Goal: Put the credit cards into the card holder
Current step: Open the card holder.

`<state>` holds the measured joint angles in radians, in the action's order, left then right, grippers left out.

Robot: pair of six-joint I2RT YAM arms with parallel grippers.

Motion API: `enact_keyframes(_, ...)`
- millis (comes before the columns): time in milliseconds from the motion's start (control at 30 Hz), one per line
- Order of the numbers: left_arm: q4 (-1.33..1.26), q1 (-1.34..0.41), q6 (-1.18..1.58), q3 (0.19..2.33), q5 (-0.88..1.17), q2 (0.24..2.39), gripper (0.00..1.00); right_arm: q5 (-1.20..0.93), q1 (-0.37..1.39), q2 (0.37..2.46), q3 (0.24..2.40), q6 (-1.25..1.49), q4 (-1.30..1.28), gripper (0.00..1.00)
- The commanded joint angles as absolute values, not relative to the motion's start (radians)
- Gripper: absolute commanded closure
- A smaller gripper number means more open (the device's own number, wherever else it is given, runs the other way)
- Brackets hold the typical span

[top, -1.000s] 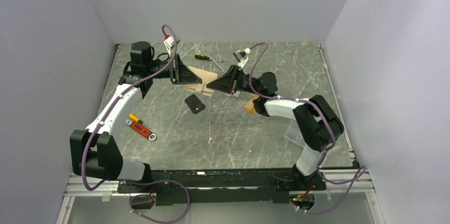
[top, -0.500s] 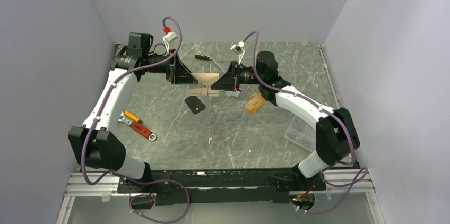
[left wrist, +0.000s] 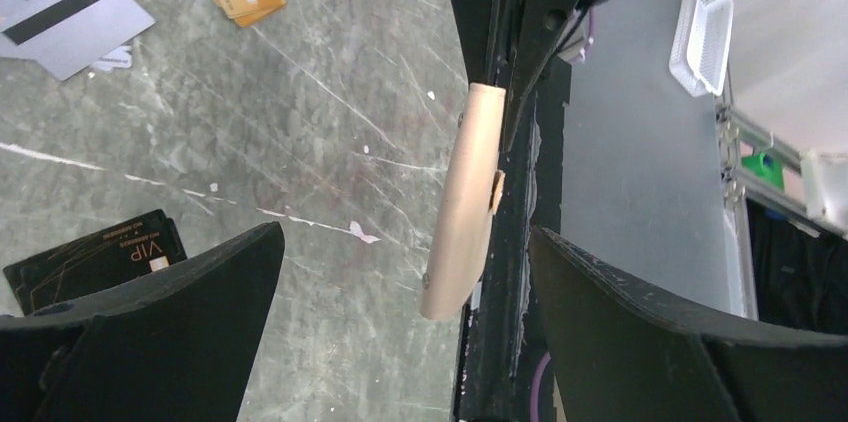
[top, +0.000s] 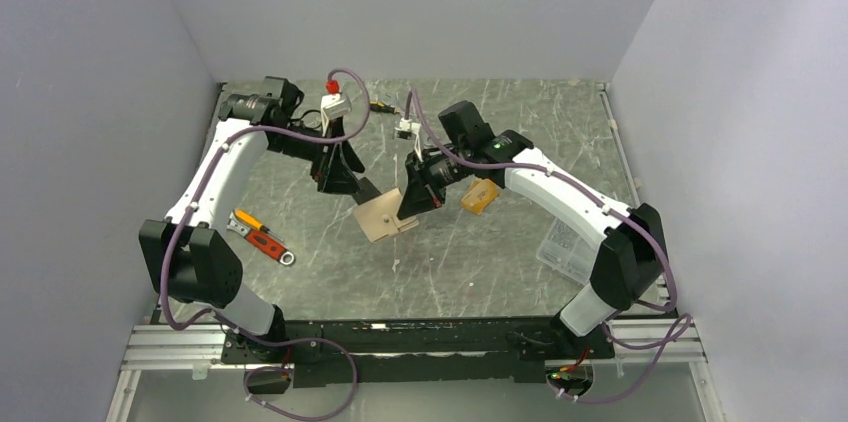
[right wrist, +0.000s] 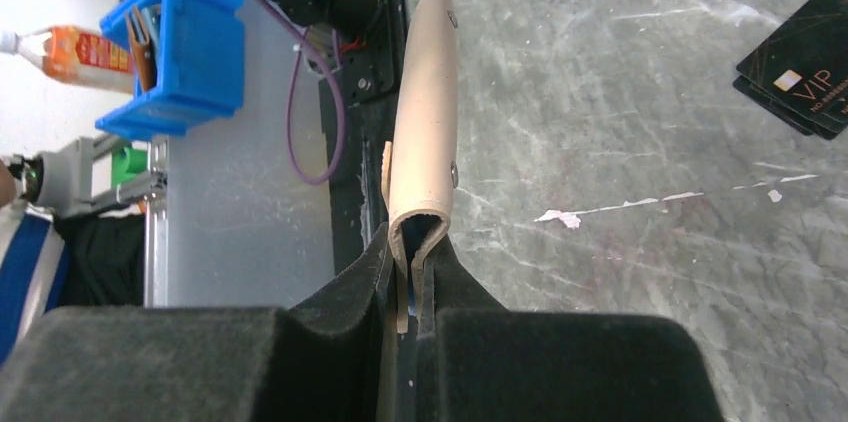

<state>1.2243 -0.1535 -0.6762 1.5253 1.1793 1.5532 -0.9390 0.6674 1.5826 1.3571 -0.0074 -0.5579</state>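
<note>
Item inspected: the card holder [right wrist: 425, 112], tan and leather-like, folded shut. The right wrist view shows it edge-on with a small snap stud on its side. From above it reads as a flat tan panel, tilted and raised over the grey marbled table [top: 500, 262].

The right gripper [right wrist: 412, 264] has its jaws pinched on the holder's open edge. The left gripper [left wrist: 400, 242] has its jaws spread wide on nothing, just left of the holder and not touching it.

The black card [left wrist: 95, 257], marked VIP, lies flat on the table beneath and left of the holder. The orange card [top: 479, 195] lies right of the holder, and a silver-grey card [left wrist: 75, 22] with a dark stripe lies behind and right of it.

Change noted: a second ago both grippers clamped the holder farther back. The left has since let go, the right has brought the holder forward, and the holder now hides part of the black card from above.
</note>
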Motion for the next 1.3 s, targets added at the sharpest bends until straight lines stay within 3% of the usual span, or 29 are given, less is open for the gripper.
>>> enact_keyframes(0, 1.373, -0.190, -0.908, 1.550, 1.204, 1.544, 0.02, -0.914, 0.685, 1.583, 1.453, -0.162, -0.746, 1.00)
enact_keyframes(333, 1.340, -0.292, -0.959, 1.389, 1.223, 1.486, 0.17, -0.862, 0.737, 1.629, 1.609, -0.265, -0.924, 1.00)
enact_keyframes(667, 1.404, -0.305, -1.048, 1.393, 1.237, 1.495, 0.27, -0.856, 0.755, 1.660, 1.691, -0.316, -0.999, 1.00)
enact_keyframes(800, 1.373, -0.305, -1.022, 1.379, 1.265, 1.498, 0.43, -0.861, 0.767, 1.675, 1.717, -0.325, -1.004, 1.00)
enact_keyframes(1000, 1.253, -0.305, -0.898, 1.334, 1.292, 1.473, 0.97, -0.854, 0.767, 1.634, 1.699, -0.285, -0.898, 0.99)
enact_keyframes(1133, 1.156, -0.301, -0.793, 1.307, 1.298, 1.436, 1.00, -0.839, 0.721, 1.562, 1.623, -0.183, -0.723, 0.74)
enact_keyframes(1267, 0.965, -0.257, -0.577, 1.255, 1.339, 1.387, 1.00, -0.881, 0.551, 1.422, 1.402, 0.125, -0.362, 0.54)
